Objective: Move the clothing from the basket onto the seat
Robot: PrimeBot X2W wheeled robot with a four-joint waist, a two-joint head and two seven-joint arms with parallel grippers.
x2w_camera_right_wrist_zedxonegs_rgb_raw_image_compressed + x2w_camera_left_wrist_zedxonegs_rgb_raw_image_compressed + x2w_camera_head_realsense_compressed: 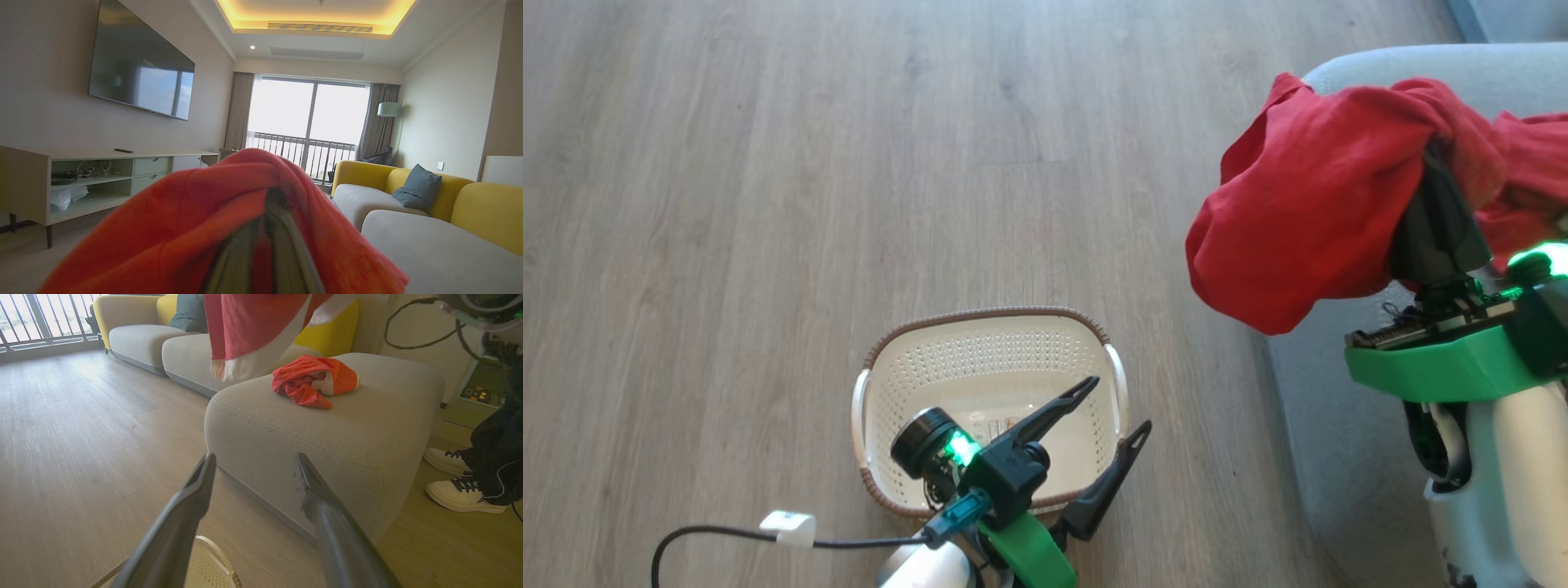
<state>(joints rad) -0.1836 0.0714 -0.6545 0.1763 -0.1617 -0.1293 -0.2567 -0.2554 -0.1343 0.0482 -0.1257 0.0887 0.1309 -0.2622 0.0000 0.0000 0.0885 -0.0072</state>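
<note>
While the right gripper [1436,167] pinched a red garment [1298,220] over the seat [1339,457] at upper right, the left gripper [1121,402] stood spread above the basket [988,313], lower centre

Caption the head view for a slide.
Right gripper holds a red garment over the seat edge; open left gripper hangs above the empty basket.

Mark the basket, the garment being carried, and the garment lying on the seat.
basket [988,359], head view, perforated far wall.
carried garment [1298,220], head view, middle of the hanging red bundle.
garment on seat [304,386], left wrist view, its crumpled red middle.
</note>
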